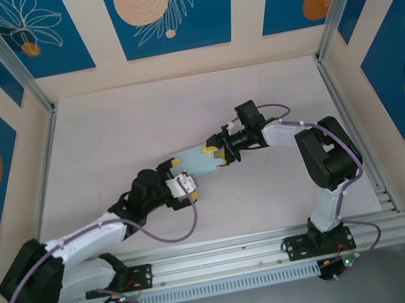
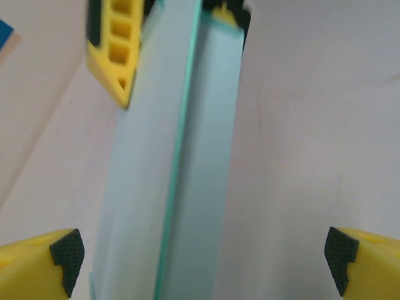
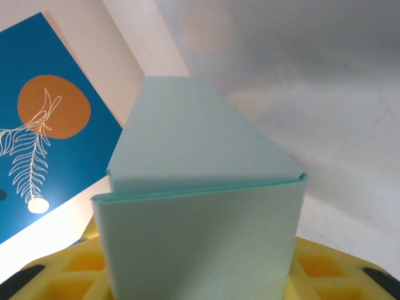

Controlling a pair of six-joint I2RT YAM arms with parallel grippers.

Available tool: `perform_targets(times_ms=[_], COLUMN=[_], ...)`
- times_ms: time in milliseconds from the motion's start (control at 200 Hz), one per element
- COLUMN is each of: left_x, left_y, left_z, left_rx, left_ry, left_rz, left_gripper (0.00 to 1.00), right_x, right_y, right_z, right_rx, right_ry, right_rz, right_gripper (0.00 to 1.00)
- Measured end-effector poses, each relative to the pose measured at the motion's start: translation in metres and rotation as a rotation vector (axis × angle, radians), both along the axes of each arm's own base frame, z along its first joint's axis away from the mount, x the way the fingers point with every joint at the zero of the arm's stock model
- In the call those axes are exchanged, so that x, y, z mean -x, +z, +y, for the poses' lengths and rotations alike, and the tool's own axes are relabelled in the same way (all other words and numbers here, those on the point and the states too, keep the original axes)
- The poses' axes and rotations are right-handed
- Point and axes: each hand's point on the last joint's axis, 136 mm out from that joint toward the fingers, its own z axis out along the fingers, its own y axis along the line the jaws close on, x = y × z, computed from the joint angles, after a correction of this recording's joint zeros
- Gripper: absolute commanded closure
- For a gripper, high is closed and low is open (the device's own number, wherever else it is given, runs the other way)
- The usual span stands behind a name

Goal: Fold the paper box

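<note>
Paper box (image 1: 197, 160) is at mid-table (image 1: 107, 136), pale blue with folded panels showing, and lies between the two grippers. Left gripper (image 1: 185, 186): jaws spread wide, fingertips (image 2: 64, 253) standing either side of the box's left end, clear of the card. Right gripper (image 1: 217, 155): jaws clamped on the box's right end.

Top camera sits high behind the two arm bases (image 1: 124, 285), looking down and forward across the whole worktop (image 1: 143, 122) to the far wall (image 1: 172, 63). Left wrist camera looks out past the left gripper (image 2: 203, 253), very close on the box (image 2: 181, 156), with the right gripper (image 2: 172, 31) at the top. Right wrist camera faces that box (image 3: 200, 237) from the opposite end, closer still. All three views share the box (image 1: 198, 160).
</note>
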Motion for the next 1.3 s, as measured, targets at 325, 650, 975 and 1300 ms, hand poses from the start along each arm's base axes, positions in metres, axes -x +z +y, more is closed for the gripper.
perform_targets(times_ms=[325,650,975,1300], left_x=[-0.025,-0.022,-0.016,-0.015], left_y=[-0.004,0.004,0.023,-0.015], left_z=[-0.001,-0.003,0.004,0.0], left_rx=[-0.15,-0.192,-0.192,-0.245], left_ry=[0.042,0.033,0.011,-0.044], left_rz=[-0.029,0.045,0.248,0.511], left_gripper=[0.37,0.63,0.65,0.65], right_x=[0.005,0.012,0.002,-0.007], right_y=[0.001,-0.001,0.011,0.054], right_z=[-0.006,-0.009,-0.041,-0.103], right_rx=[-0.006,-0.001,0.022,0.272], right_ry=[0.001,0.009,-0.035,-0.154], right_rz=[0.063,0.108,0.017,-0.338], right_gripper=[0.55,0.42,0.31,0.32])
